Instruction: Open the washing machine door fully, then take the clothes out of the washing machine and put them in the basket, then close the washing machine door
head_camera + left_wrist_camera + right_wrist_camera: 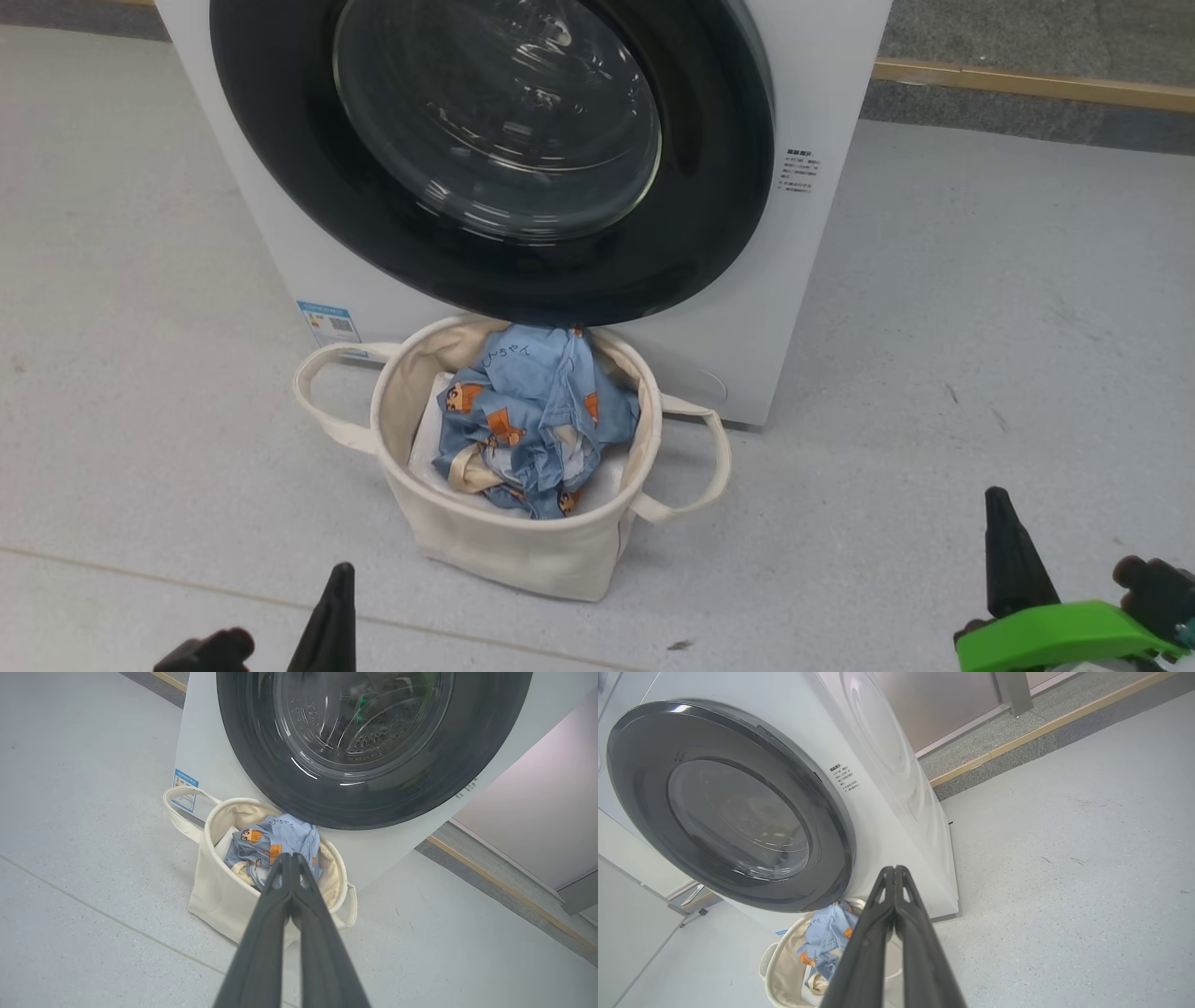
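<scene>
The washing machine (822, 93) stands white and box-shaped on the floor. Its door (495, 121), a black rim around bulging glass, lies against its front. Right below the door sits the cream basket (523, 551). The light blue clothes (532, 411) with orange figures are heaped inside it, over a white sheet. My left gripper (338, 597) is shut and empty at the lower left, short of the basket. The right gripper (1004, 532) is shut and empty at the lower right. In the left wrist view the shut left gripper (290, 858) points at the clothes (275, 835). In the right wrist view the shut right gripper (894, 872) points towards the door (733, 812) and basket (784, 975).
Pale grey floor (980, 327) lies open to the right and left of the machine. A wooden strip (1027, 84) edges a darker band of floor behind the machine on the right. A blue label sticker (329, 322) sits low on the machine's front.
</scene>
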